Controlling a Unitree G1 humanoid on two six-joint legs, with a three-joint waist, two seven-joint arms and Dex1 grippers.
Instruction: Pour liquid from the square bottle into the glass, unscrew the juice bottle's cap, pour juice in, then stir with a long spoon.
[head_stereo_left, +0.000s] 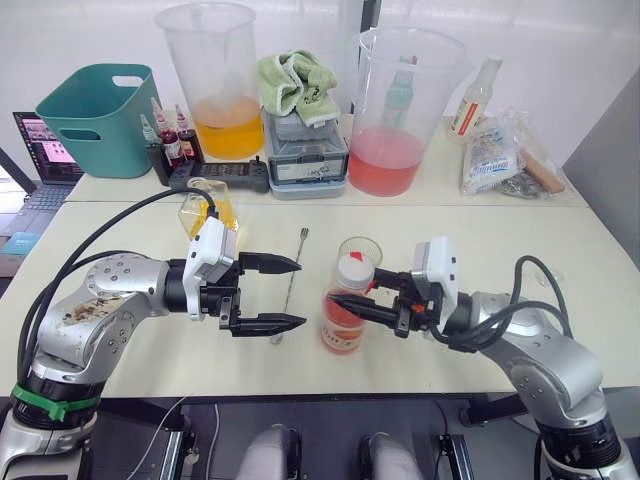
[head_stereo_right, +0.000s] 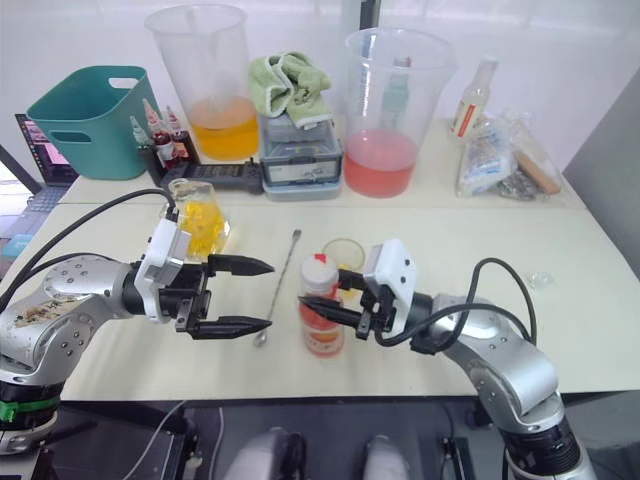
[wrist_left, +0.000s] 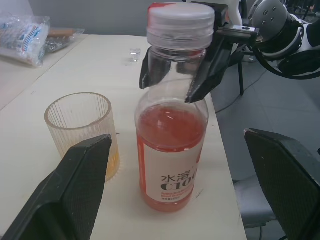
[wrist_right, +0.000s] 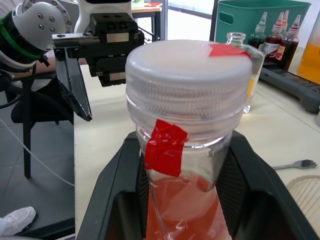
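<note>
Now, right hand (head_stereo_left: 352, 297) clamped on the neck of the clear rounded juice bottle (head_stereo_left: 343, 322) of pinkish-red drink, fingers either side just under the small round white screw cap (head_stereo_left: 353, 269), which sits on, marked with red tape. Looks like a steadying hold, bracing the bottle upright on the surface for unscrewing. Left hand (head_stereo_left: 289, 294) spread wide, empty, black fingers aimed at the bottle and level with its upper half, near but apart from it, likely lined up to take the cap. Just behind the bottle, small clear ribbed tumbler glass (head_stereo_left: 360, 251), upright, a little yellow liquid at its base, so first pour seems done. Between the hands, thin long silver bar spoon (head_stereo_left: 291, 283) flat on the pale surface (head_stereo_left: 500, 230), bowl towards the robot. Beside the left arm, small square glass flask (head_stereo_right: 202, 222) of yellow liquid, standing. Further back, two huge clear pitchers (head_stereo_left: 215, 70), teal bin (head_stereo_left: 100, 115), green cloth (head_stereo_left: 296, 82), dropper bottles (head_stereo_left: 172, 135), laptop (head_stereo_left: 45, 150) off left.
</note>
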